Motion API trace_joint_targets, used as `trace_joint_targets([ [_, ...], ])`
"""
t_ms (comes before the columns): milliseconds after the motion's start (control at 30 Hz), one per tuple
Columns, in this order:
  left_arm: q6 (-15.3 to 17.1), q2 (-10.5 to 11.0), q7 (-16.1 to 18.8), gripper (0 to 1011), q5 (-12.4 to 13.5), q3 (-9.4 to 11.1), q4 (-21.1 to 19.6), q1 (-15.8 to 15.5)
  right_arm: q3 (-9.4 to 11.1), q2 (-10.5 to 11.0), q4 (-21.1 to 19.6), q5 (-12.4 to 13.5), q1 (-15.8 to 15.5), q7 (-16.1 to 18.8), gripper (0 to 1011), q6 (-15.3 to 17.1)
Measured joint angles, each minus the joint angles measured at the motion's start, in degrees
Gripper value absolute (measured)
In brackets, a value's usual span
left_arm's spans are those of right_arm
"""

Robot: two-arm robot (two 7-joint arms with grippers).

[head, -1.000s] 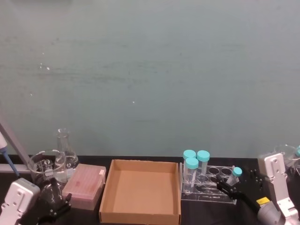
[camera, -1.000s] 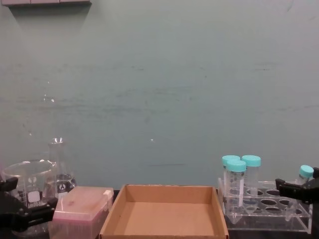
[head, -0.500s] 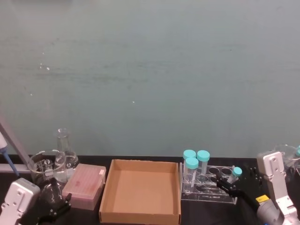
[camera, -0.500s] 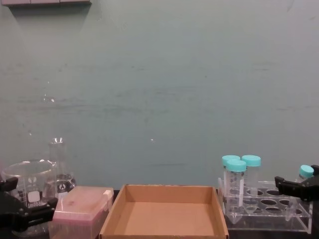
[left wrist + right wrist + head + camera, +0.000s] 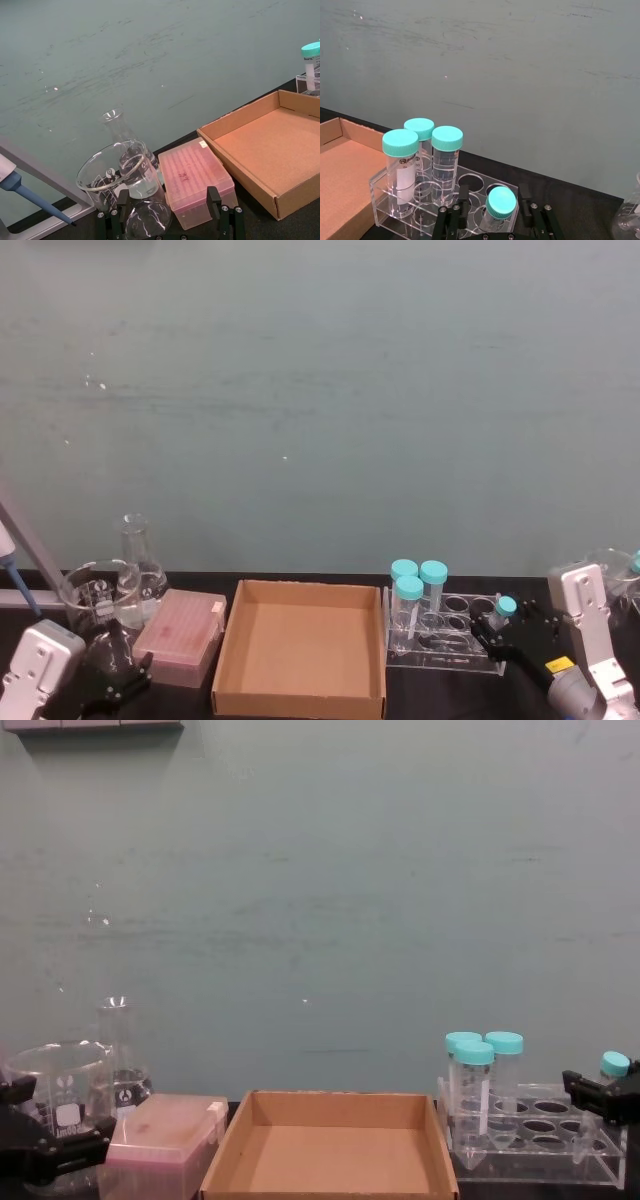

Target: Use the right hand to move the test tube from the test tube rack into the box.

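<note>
The black two-finger right gripper [image 5: 493,197] is closing at the clear acrylic test tube rack [image 5: 530,1148]. From the wrist, its fingers [image 5: 461,210] are seen flanking the teal cap of the slim clear plastic test tube [image 5: 501,201]. From the chest, the tube is seen standing at the rack's right end, right of the shallow brown cardboard box [image 5: 300,652]. The left gripper [image 5: 115,675] is parked open beside the glass beaker [image 5: 95,595].

text: none legible | big-capped tubes [image 5: 400,167]: print too small | beaker [image 5: 60,1092]: white patch unreadable

head view looks down, chest view level across; both share the box [image 5: 298,703] and test tube rack [image 5: 442,658].
</note>
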Motion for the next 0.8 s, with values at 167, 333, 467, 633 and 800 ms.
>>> trace_joint_targets([
  [167,0.00,0.00,0.00,1000,0.00,0.00,0.00,0.00,0.00,0.02,-0.03,0.04,-0.02,0.00,494,0.02],
  [333,0.00,0.00,0.00,1000,0.00,0.00,0.00,0.00,0.00,0.04,-0.06,0.08,-0.05,0.00,347,0.02],
  [467,0.00,0.00,0.00,1000,0.00,0.00,0.00,0.00,-0.01,0.04,-0.09,0.10,-0.06,0.02,225,0.03],
  [633,0.00,0.00,0.00,1000,0.00,0.00,0.00,0.00,-0.01,0.04,-0.08,0.10,-0.06,0.04,213,0.03],
  [800,0.00,0.00,0.00,1000,0.00,0.00,0.00,0.00,0.29,-0.11,-0.08,-0.19,-0.15,0.10,213,-0.08],
])
